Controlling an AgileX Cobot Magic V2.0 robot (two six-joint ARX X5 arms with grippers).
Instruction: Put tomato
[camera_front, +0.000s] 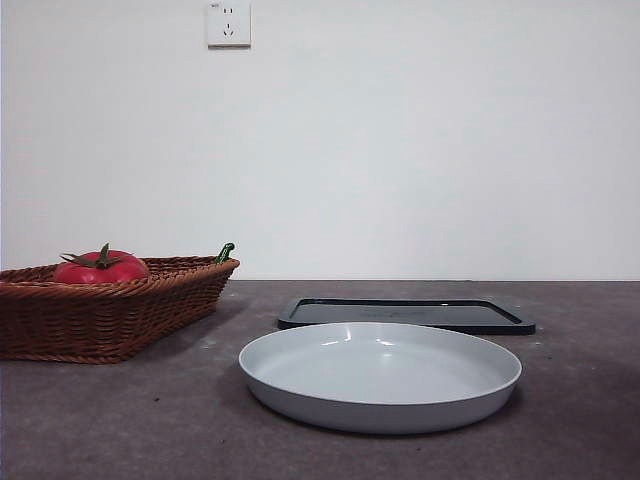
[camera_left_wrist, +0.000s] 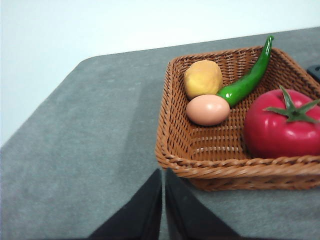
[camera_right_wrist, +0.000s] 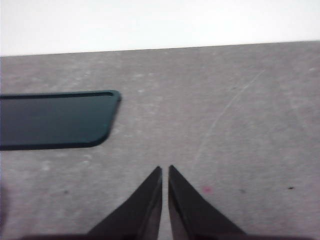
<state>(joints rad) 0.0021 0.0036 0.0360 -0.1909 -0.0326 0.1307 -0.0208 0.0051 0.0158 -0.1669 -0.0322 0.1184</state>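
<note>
Glossy red tomato (camera_left_wrist: 282, 125), green calyx, in wicker basket (camera_left_wrist: 172, 130)

left end effector (camera_left_wrist: 163, 172) closed, right end effector (camera_right_wrist: 165, 169) closed

We are counting one wicker basket (camera_left_wrist: 172, 150), and inside it we are seeing four pieces of food: one red tomato (camera_left_wrist: 282, 125), one green chili pepper (camera_left_wrist: 248, 80), one egg (camera_left_wrist: 207, 110) and one yellowish lumpy piece (camera_left_wrist: 202, 78). On the table (camera_front: 120, 420) we are also counting one white round plate (camera_front: 380, 380) and one flat black tray (camera_front: 405, 314). We are seeing two grippers, the left gripper (camera_left_wrist: 163, 175) and the right gripper (camera_right_wrist: 165, 172), and one wall socket (camera_front: 228, 23).
</note>
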